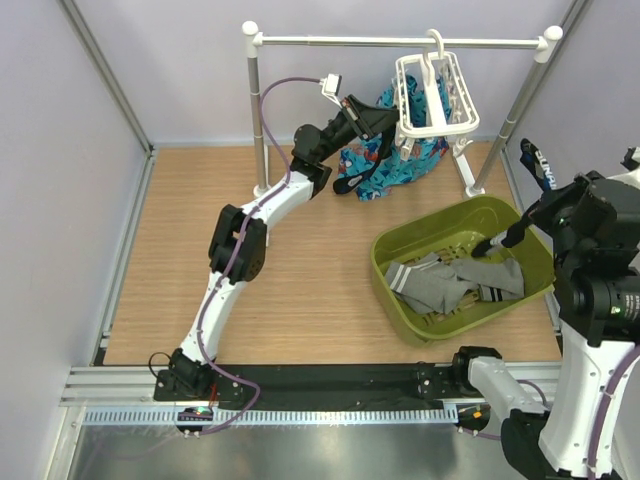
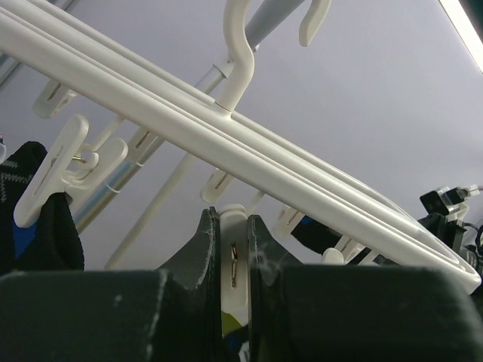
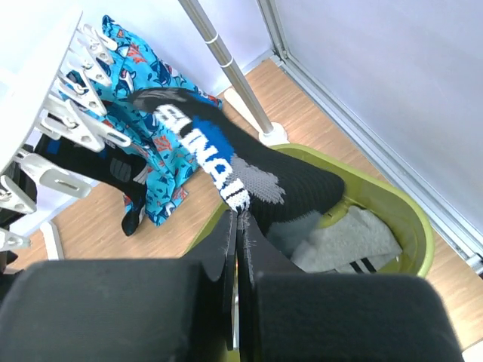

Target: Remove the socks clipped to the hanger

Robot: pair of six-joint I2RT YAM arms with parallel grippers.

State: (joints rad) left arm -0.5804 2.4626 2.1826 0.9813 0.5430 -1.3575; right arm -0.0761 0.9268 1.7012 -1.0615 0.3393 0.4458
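Note:
The white hanger (image 1: 437,92) hangs by its hook from the rail. My left gripper (image 1: 390,118) reaches its left side and is shut on one white clip peg (image 2: 232,253), which stands upright between the jaws. In the left wrist view another peg holds a black sock (image 2: 38,226) at the far left. My right gripper (image 3: 240,217) hovers over the green basket (image 1: 520,215), shut on the white edge of a black sock (image 3: 256,162) with white and blue marks. Grey socks (image 1: 430,285) with dark cuff bands lie in the basket.
A bright blue patterned cloth (image 1: 405,160) hangs under the hanger, with another black sock (image 3: 98,162) beside it. The white rail stand (image 1: 400,42) spans the back, its posts left and right of the hanger. Grey walls close in both sides.

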